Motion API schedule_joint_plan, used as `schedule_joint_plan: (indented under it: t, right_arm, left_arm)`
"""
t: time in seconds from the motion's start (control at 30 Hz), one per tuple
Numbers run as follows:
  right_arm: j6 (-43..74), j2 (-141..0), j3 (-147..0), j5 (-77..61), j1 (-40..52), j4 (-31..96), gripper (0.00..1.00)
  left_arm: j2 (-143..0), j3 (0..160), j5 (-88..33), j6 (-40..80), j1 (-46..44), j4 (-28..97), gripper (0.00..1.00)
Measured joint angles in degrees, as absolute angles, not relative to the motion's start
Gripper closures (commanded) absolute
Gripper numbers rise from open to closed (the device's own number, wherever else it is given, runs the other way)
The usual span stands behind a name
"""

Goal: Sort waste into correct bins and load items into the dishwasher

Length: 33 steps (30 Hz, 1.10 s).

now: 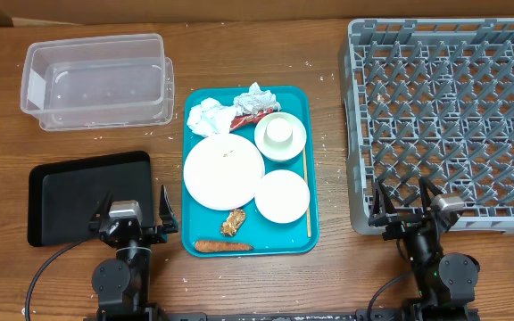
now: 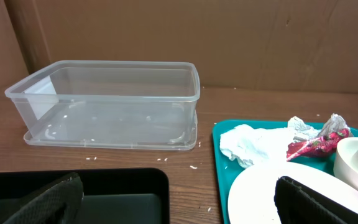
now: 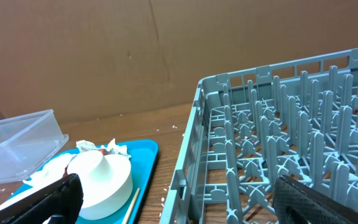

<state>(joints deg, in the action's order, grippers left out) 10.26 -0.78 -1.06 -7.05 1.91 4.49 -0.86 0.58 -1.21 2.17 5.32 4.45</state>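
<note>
Waste and dishes all lie on the teal tray between my two arms. At its far end are two crumpled napkins, with the red-and-silver wrapper touching them. Beside these, the bowl carries the small cup at its centre. The large plate fills the middle, with the smaller plate just to its right, and the thin wooden stick lies along the right rim. Nearest me are the brown lump and the food stick.

My left gripper hovers over the near right corner of the black tray, jaws spread wide and holding nothing. The clear tub stands beyond it. My right gripper is just as wide and bare at the near left corner of the grey rack.
</note>
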Motion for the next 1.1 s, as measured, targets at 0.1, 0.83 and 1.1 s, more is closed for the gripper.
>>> schedule_joint_plan:
  t: [0.1, 0.83, 1.1]
  right_arm:
    - [10.26, -0.78, -1.06, -7.07, 1.91, 4.51, 0.0]
    - [10.24, -0.78, -1.06, -7.05, 1.91, 4.49, 0.0]
    - [10.26, -0.78, -1.06, -7.05, 1.91, 4.49, 0.0]
  left_arm:
    - [-0.86, 0.58, -1.21, 2.17, 5.32, 4.43, 0.0]
    - [-0.86, 0.47, -7.9, 2.17, 5.32, -4.21, 0.0]
    - [-0.8, 0.54, -22.11, 4.69, 5.32, -17.1, 0.0]
